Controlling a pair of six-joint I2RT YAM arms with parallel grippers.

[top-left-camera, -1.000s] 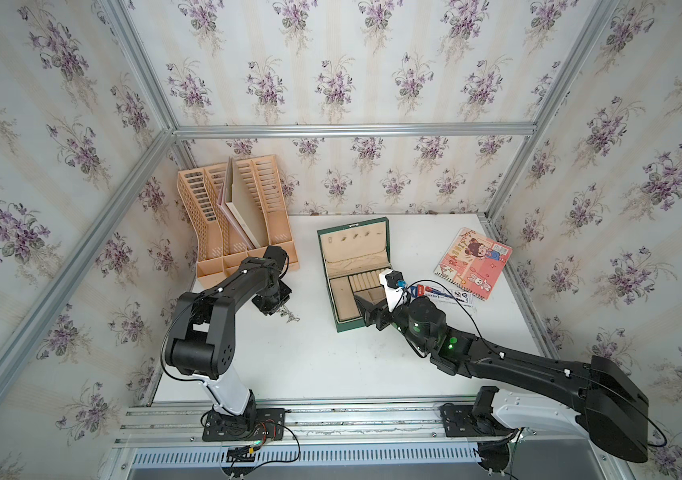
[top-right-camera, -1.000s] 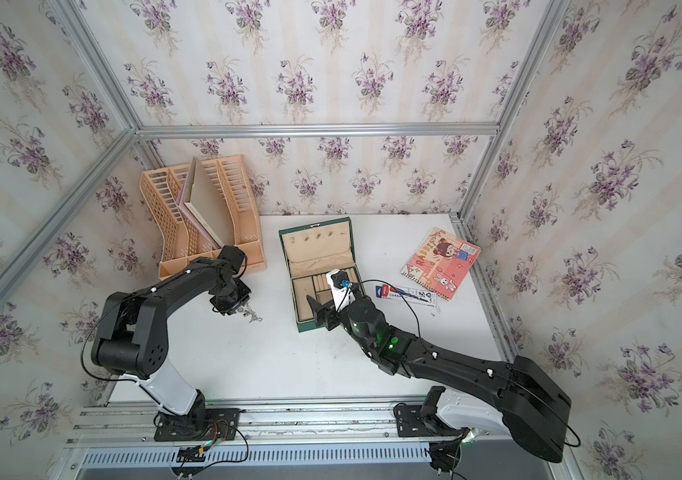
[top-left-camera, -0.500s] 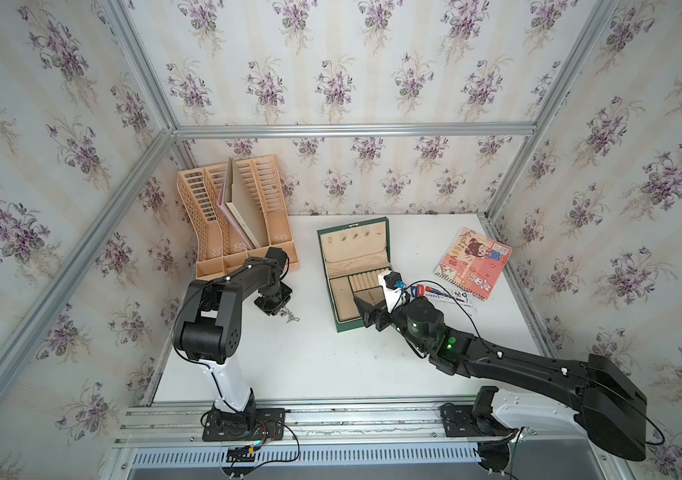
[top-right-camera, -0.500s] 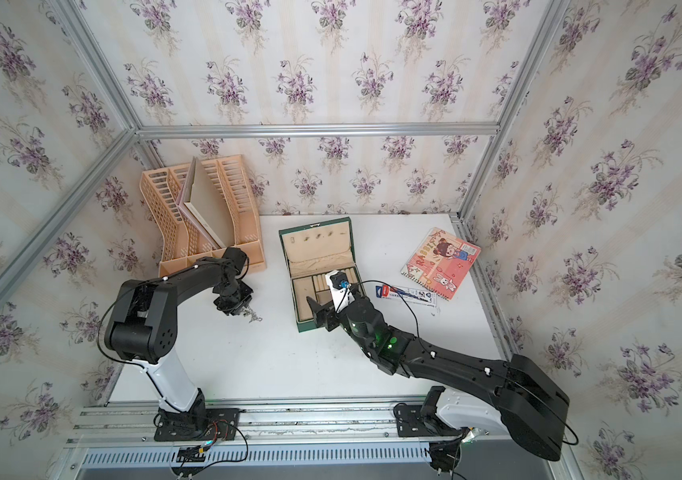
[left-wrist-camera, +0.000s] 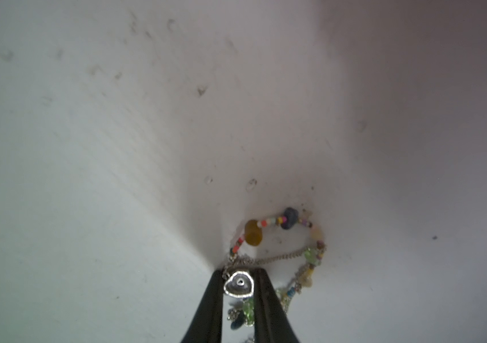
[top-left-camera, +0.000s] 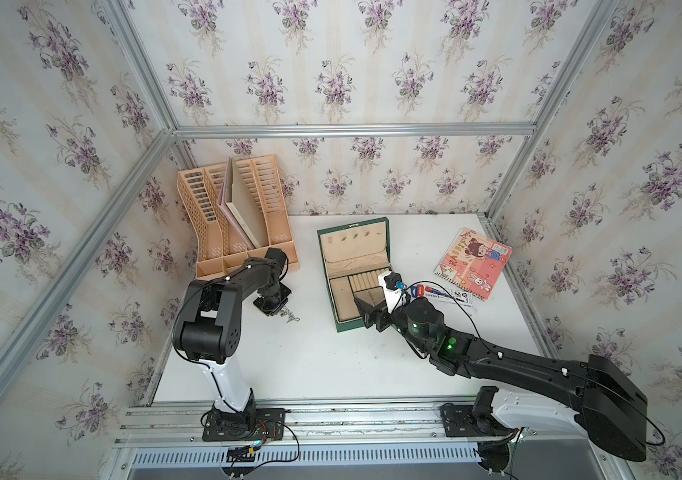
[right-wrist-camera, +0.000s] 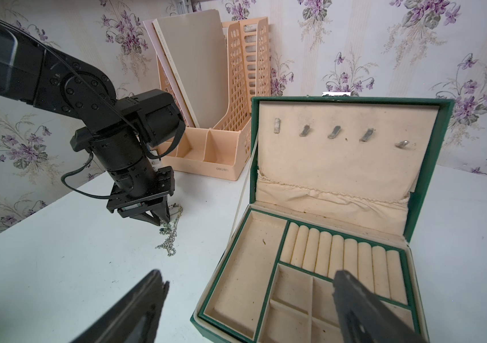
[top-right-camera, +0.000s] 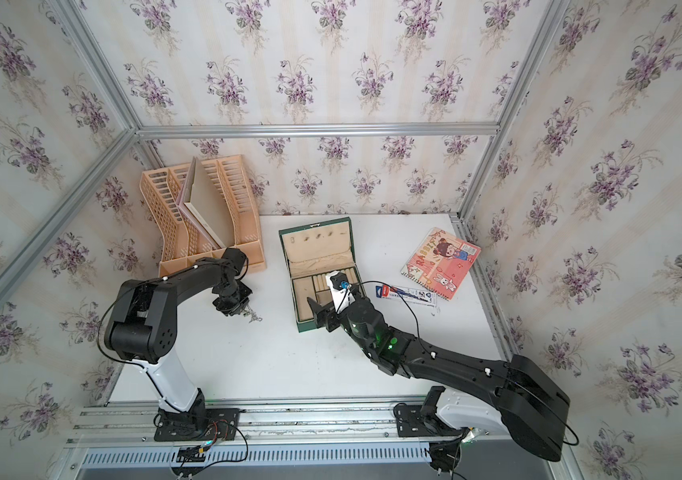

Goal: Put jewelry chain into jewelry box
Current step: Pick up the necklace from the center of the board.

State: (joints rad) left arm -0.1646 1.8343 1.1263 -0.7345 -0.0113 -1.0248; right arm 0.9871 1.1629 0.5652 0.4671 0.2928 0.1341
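While the left pincer stands narrowed to a slit, pinching a silver heart charm between its black fingertips, the thin silvery jewelry chain with its coloured beads lies in a loose heap on the white worktop, not yet lifted. The heap sits well apart from the dark green hinged jewelry box, off the side of the box that faces the left arm. The box stands open, its beige compartments bare. Above the box's front edge hangs the right pincer, spread wide and holding nothing.

The hold looks thin. It takes one rounded charm rather than a bunch of links, so the charm could squirt out as the arm rises and drop the whole chain back beside the box. Even if the hold lasts, most of the chain would dangle and swing. A trailing end could catch on the box's near wall, or drape over it and lie half in and half out. The right pincer also occupies the space above the box, so a careless approach risks the two arms meeting there.
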